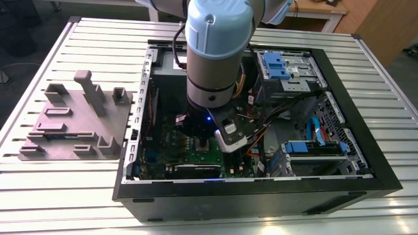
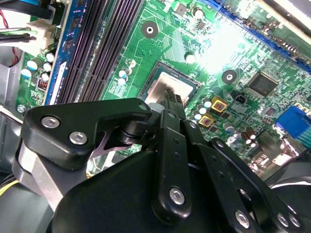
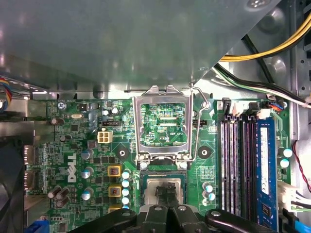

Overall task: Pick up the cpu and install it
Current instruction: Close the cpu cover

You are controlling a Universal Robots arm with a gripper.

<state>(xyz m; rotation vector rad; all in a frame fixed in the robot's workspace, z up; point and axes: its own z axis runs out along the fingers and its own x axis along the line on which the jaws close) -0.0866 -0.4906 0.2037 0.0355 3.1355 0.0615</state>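
The cpu (image 3: 149,188) is a small silver-grey square lying flat in the open socket of the green motherboard (image 3: 77,145), and it also appears in the second wrist view (image 2: 156,90). My gripper (image 3: 166,190) hangs straight over its middle. Its black fingertips (image 2: 171,97) are drawn together with nothing between them, close to or touching the chip's top. The socket's metal load plate (image 3: 163,104) stands flipped up beside the chip. In the exterior view the gripper (image 1: 203,145) reaches down into the open computer case (image 1: 365,161).
Dark memory slots (image 3: 238,160) run beside the socket. Yellow and black cables (image 3: 272,48) and a grey metal box (image 3: 121,43) crowd the case. Blue drive bays (image 1: 281,66) sit at the exterior view's right. A grey fixture block (image 1: 72,122) lies on the slatted table (image 1: 58,186).
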